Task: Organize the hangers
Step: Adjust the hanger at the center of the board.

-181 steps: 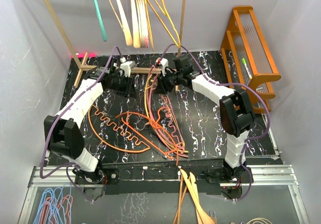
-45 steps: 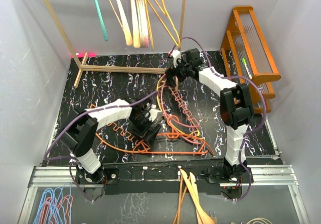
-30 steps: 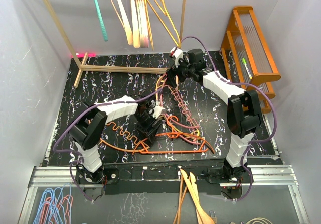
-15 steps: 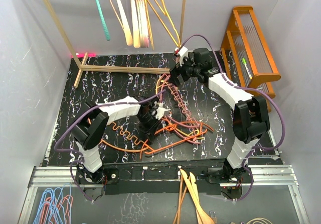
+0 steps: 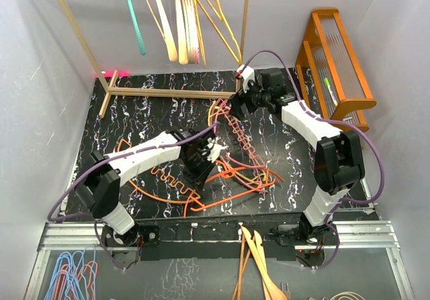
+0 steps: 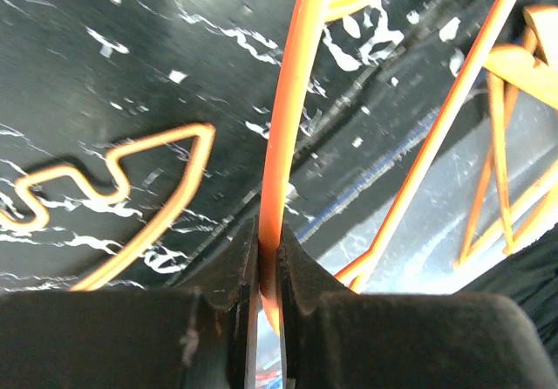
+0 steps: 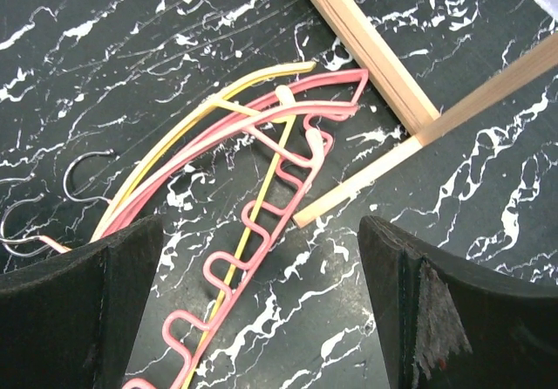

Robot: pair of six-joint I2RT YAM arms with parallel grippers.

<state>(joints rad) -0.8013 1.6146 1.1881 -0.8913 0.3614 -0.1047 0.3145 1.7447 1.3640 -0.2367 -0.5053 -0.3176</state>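
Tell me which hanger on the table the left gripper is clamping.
The orange hanger whose thin bar is pinched in the shut left gripper; the pink wavy hanger lies free beneath the open right gripper.

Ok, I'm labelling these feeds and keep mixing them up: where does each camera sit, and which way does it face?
Top external: above and behind the robot, looking down on the table; both arms show.
Left wrist: on the left gripper, facing along its shut fingers, which pinch an orange hanger.
Right wrist: on the open right gripper, facing down between its fingers.
Shared: top and right wrist both show the pink hanger by the wooden rack foot.
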